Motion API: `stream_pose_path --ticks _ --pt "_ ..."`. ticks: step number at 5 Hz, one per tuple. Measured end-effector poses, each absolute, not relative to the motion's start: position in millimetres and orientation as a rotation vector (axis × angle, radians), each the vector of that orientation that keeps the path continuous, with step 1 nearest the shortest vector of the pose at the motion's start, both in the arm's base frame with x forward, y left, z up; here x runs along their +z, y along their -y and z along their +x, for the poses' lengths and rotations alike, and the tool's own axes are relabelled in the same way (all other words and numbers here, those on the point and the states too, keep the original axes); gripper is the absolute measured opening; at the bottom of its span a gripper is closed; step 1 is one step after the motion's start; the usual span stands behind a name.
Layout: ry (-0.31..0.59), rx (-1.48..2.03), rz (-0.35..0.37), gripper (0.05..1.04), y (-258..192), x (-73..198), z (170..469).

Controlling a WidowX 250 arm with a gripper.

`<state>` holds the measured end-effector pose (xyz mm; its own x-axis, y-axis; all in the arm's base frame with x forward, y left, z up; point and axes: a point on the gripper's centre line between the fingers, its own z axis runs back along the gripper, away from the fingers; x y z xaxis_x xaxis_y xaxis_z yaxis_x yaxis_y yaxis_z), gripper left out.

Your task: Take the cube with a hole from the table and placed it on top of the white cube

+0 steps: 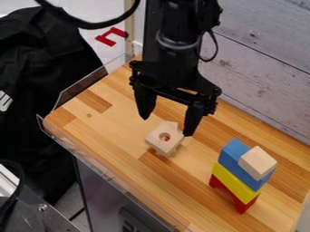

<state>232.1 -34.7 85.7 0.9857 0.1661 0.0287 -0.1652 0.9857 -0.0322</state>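
Hanging near holed cube (pixel 156 143), gripper (pixel 167 127) released, fingers spread; cube's pale wood w/ round hole up top; white cube (pixel 257 162), on blue blk (pixel 230 157), apart from it.

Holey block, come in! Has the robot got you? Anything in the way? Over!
Gripper at holed block, jaws open. Block not held. Coloured stack stands aside; no blockage seen.

The pincer (pixel 167 127) hangs down, fingers (pixel 194 118) spread wide.
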Motion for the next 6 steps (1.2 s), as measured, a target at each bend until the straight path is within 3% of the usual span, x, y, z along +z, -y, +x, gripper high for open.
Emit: stream_pose_path --ticks 1,3,4,6 --pt "0.005 0.169 -0.028 1.0 34.4 79.5 227.3" --pt "0.072 0.036 -0.093 1.0 7.4 77.2 219.5" --pt "0.031 -0.024 -0.074 1.0 2.5 71.0 221.5" --pt "-0.009 -0.132 -0.053 1.0 6.4 52.7 248.5"
